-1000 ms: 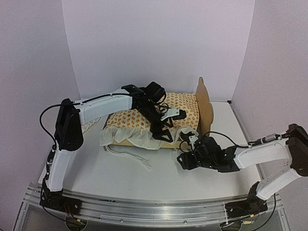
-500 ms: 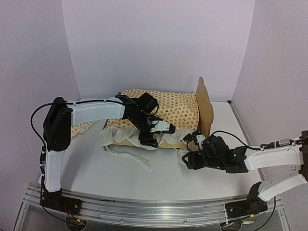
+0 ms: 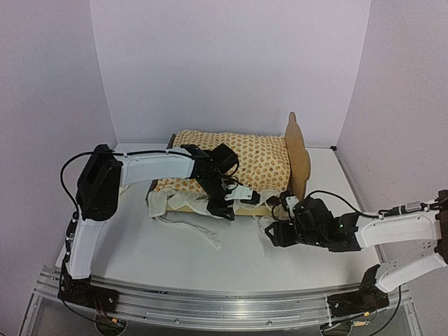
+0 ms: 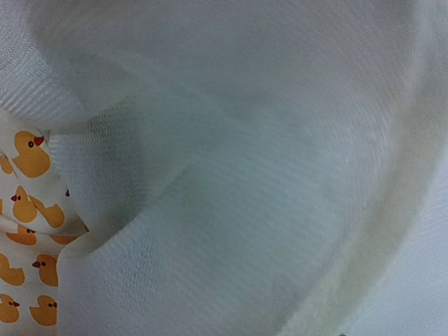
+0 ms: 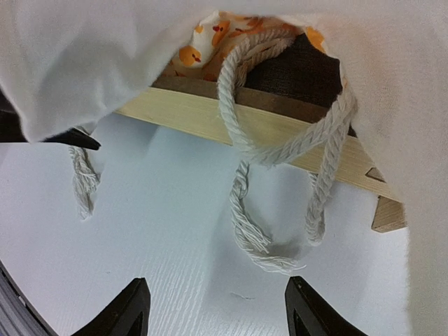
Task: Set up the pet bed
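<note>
One pet bed [image 5: 210,115] at far centre of table [image 3: 140,245], headboard [image 3: 298,152] to right. Duck-print cushion [image 3: 259,157] on top, white ruffle [image 4: 245,175] draped over near side. Rope ties [image 5: 241,140] hang onto table. Left gripper [image 3: 229,206] sunk in ruffle – grip cannot be told. Right gripper [image 5: 217,308] just beside bed's near corner – jaws spread, grasping nothing.

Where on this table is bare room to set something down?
Bare table lies in front of the rope ties, left of the right end effector, and right of the pet bed. The bed's near side is crowded.
</note>
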`<state>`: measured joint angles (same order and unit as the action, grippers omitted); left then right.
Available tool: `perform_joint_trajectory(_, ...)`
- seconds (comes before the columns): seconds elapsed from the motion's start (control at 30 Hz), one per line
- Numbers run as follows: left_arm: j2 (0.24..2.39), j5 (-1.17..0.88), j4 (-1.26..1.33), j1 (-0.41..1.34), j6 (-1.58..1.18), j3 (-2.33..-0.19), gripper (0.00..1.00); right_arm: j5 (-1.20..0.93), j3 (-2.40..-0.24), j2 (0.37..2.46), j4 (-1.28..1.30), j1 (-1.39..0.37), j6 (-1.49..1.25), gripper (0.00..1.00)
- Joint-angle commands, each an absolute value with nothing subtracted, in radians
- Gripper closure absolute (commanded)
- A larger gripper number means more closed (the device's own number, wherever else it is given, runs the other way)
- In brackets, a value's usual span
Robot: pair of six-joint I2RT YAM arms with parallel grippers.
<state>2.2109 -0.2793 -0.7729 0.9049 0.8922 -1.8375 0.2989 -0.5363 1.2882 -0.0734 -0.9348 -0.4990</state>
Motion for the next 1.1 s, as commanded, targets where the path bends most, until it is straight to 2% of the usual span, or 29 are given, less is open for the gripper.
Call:
perform_joint_trajectory(0.0, 2.269, -0.259, -0.781, 0.912, 0.895, -1.85, 0.6, 0.304, -0.559, 1.297, -0.073, -0.933, -0.517, 0.34)
perform_joint_trajectory(0.13, 2.289, -0.235, -0.794, 0.912, 0.894, -1.861, 0.72, 0.303, -0.569, 1.321, -0.074, -0.932, -0.522, 0.34)
perform_joint_trajectory(0.23, 2.298, -0.227, -0.801, 0.911, 0.87, -1.881, 0.97, 0.294, -0.585, 1.343, -0.074, -0.932, -0.517, 0.34)
perform_joint_trajectory(0.27, 2.297, -0.223, -0.805, 0.911, 0.861, -1.892, 1.0, 0.291, -0.59, 1.346, -0.074, -0.933, -0.513, 0.34)
perform_joint_trajectory(0.4, 2.287, -0.23, -0.837, 0.907, 0.78, -1.997, 1.0, 0.264, -0.593, 1.346, -0.105, -0.933, -0.467, 0.35)
perform_joint_trajectory(0.53, 2.284, -0.27, -0.863, 0.9, 0.668, -2.181, 1.0, 0.203, -0.537, 1.316, -0.308, -0.932, -0.368, 0.37)
perform_joint_trajectory(0.63, 2.296, -0.266, -0.885, 0.899, 0.613, -2.288, 1.0, 0.193, -0.543, 1.333, -0.364, -0.932, -0.312, 0.38)
perform_joint_trajectory(0.73, 2.284, -0.248, -0.865, 0.898, 0.58, -2.31, 1.0, 0.229, -0.556, 1.373, -0.391, -0.932, -0.286, 0.38)
perform_joint_trajectory(0.9, 2.234, -0.257, -0.814, 0.898, 0.543, -2.322, 1.0, 0.375, -0.44, 1.381, -0.653, -0.912, -0.308, 0.38)
perform_joint_trajectory(1.07, 2.208, -0.273, -0.782, 0.897, 0.55, -2.317, 1.0, 0.375, -0.478, 1.497, -0.738, -0.827, -0.339, 0.37)
